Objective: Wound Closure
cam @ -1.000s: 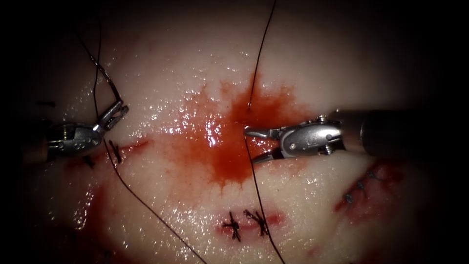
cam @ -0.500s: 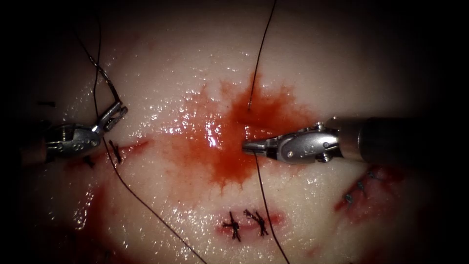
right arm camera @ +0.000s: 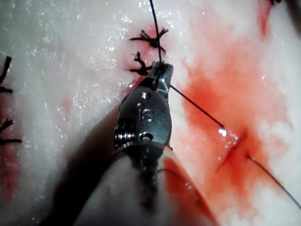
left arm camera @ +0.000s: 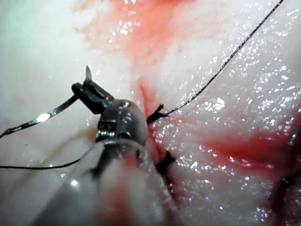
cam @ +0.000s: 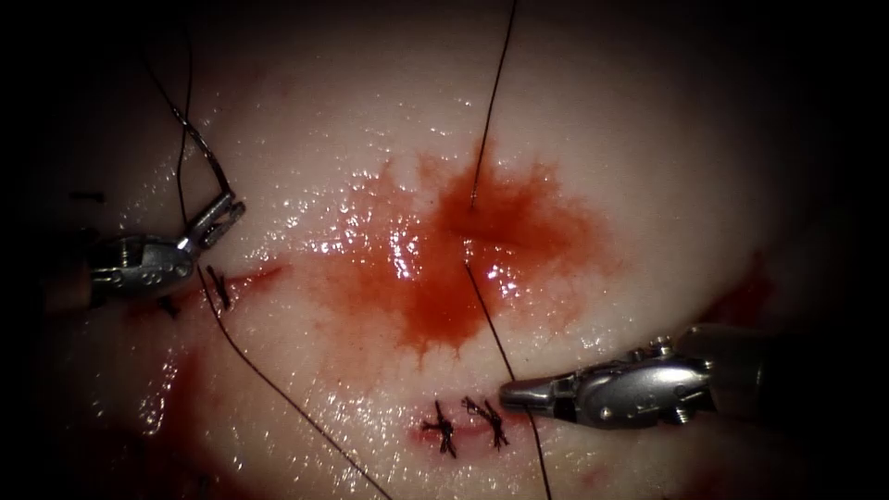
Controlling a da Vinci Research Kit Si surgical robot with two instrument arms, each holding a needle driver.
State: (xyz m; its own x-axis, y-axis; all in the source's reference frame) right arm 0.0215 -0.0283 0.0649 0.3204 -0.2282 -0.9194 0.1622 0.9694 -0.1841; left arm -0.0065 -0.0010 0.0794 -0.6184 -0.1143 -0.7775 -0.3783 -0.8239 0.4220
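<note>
Thread (cam: 491,319) is fine, limp and slick; my right tool (cam: 507,395) grips it closed just beside the knots (cam: 463,424); my left tool (cam: 222,211) clamps the stiff needle (cam: 206,153) near its tip, clear of the tissue (cam: 648,148).

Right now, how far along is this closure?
Done: two dark knotted stitches. In hand: the left gripper holds the curved steel needle near one end, clear of the pale tissue, left of the red central cut; the right gripper is shut on the thin black thread crossing that cut. Left: this stitch is untied.
</note>
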